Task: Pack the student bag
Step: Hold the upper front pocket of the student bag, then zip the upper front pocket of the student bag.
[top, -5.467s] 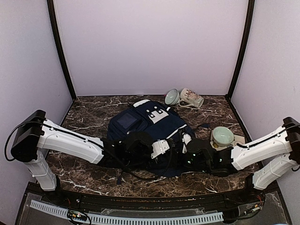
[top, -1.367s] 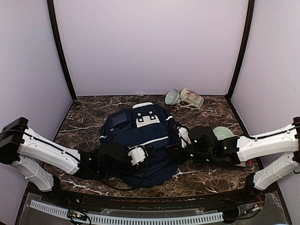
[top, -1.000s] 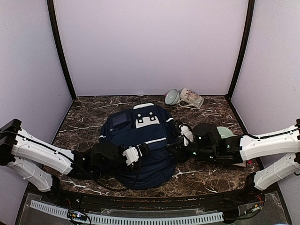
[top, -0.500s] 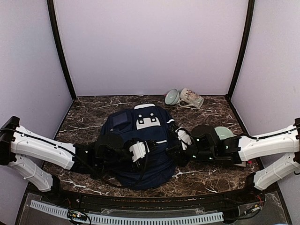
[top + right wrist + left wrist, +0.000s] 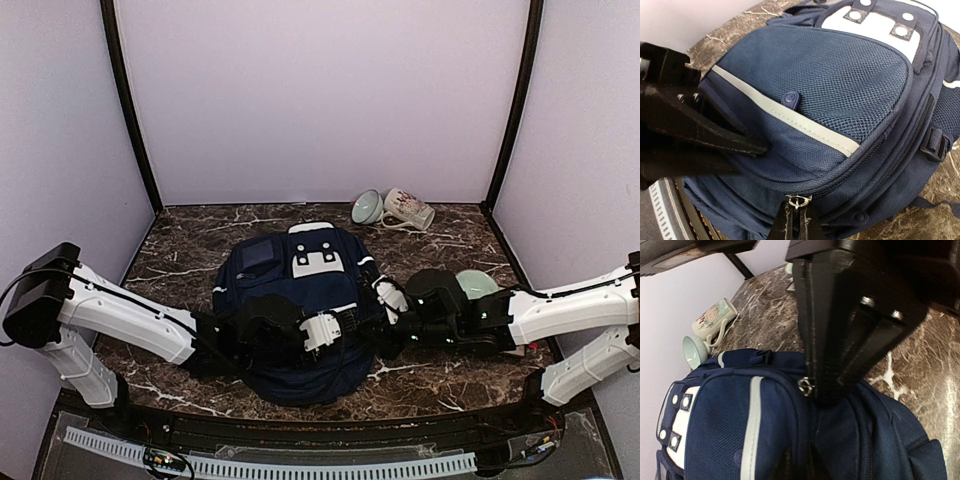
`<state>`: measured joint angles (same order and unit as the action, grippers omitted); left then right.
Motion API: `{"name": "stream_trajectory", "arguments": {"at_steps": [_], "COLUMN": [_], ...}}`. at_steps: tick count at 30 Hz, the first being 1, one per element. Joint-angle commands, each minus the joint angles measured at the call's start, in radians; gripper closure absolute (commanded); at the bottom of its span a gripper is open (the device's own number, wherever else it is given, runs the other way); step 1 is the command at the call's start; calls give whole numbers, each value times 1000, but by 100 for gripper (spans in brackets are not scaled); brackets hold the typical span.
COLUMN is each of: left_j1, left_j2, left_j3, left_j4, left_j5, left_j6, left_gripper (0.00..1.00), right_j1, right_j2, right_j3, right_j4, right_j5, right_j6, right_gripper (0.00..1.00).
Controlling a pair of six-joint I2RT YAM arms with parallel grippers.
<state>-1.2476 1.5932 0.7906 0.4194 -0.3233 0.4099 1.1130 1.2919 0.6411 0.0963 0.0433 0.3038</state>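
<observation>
The student bag (image 5: pixel 285 295) is lying lengthwise, near to far. The right claw (image 5: pixel 795 216) is clamping its right-side zipper pull (image 5: pixel 797 201). The left claw (image 5: pixel 751 155) is pressing just left of it, its jaws nearly shut.

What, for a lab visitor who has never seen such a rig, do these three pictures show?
Two robot arms are bolted at the table's near edge. One picture looks down from above; the other two come from a camera on each wrist. On the marble table lies the student bag, with a mug on its side and a pale bowl behind it. The right arm has its jaws shut on a zipper pull. The left arm has its jaws against the bag's fabric; whether they grip is unclear.
</observation>
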Motion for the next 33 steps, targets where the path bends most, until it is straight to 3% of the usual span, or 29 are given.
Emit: {"name": "stream_trajectory", "arguments": {"at_steps": [1, 12, 25, 28, 31, 33], "left_j1": [7, 5, 4, 4, 9, 24], "left_j2": [55, -86, -156, -171, -191, -207], "left_j3": [29, -107, -152, -163, -176, -180], "left_j4": [39, 73, 27, 31, 56, 63], "left_j5": [-117, 5, 138, 127, 77, 54], "left_j6": [53, 28, -9, -21, -34, -50], "left_gripper": [100, 100, 100, 100, 87, 57], "right_j1": [7, -192, -263, -265, -267, -275], "right_j2": [-19, 66, 261, 248, 202, 161], "right_j3": [32, 86, 236, 226, 211, 195], "right_j4": [16, -13, 32, 29, 15, 12], "right_j5": [46, 118, 35, 7, 38, 74], "right_j6": [-22, 30, -49, -55, -54, -52], "right_gripper": [100, 100, 99, 79, 64, 54]}}
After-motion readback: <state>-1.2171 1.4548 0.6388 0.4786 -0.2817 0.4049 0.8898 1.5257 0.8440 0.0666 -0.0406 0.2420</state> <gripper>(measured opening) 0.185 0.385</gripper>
